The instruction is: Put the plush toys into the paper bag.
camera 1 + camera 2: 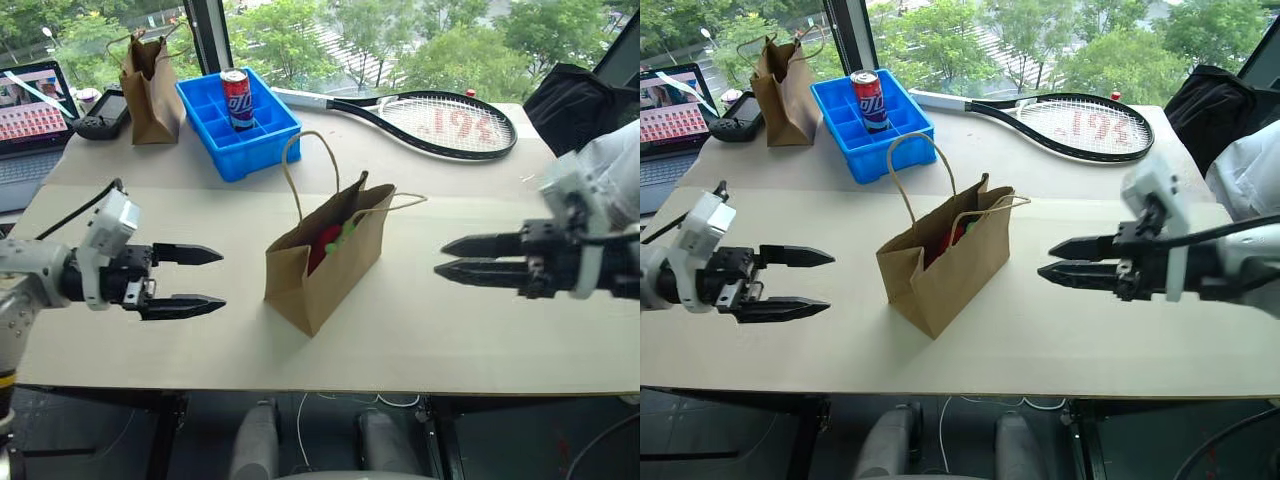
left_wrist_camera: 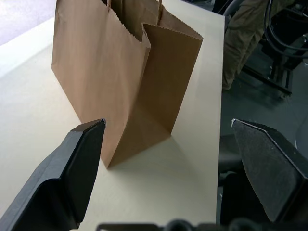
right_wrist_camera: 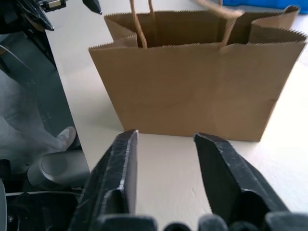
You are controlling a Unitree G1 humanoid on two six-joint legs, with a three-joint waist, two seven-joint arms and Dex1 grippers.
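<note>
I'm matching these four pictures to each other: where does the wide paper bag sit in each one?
Left eye view: wide paper bag, table centre.
Right eye view: slightly left of centre.
Left wrist view: upper left, beyond the left tool.
Right wrist view: across the middle.
Shared landmark: its looped cord handles.

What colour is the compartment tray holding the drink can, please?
Bright blue plastic compartment tray; clearest in the left eye view.
</note>
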